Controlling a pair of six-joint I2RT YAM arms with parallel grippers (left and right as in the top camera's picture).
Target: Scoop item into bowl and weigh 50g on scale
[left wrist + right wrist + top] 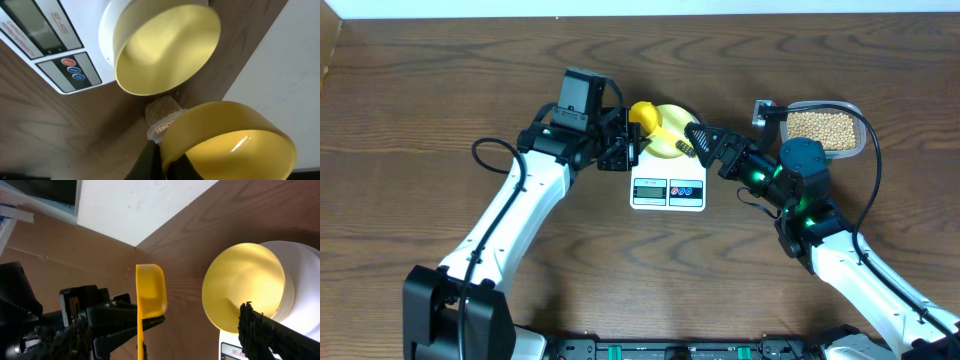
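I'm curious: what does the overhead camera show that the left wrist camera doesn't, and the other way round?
Only overhead: the left arm and right arm, the right gripper open beside the bowl, and the whole clear tub of beans. Only the left wrist: a close look into the bowl and the yellow scoop, both empty. Both: the bowl on the scale, the scoop held in the left gripper, some beans beyond.
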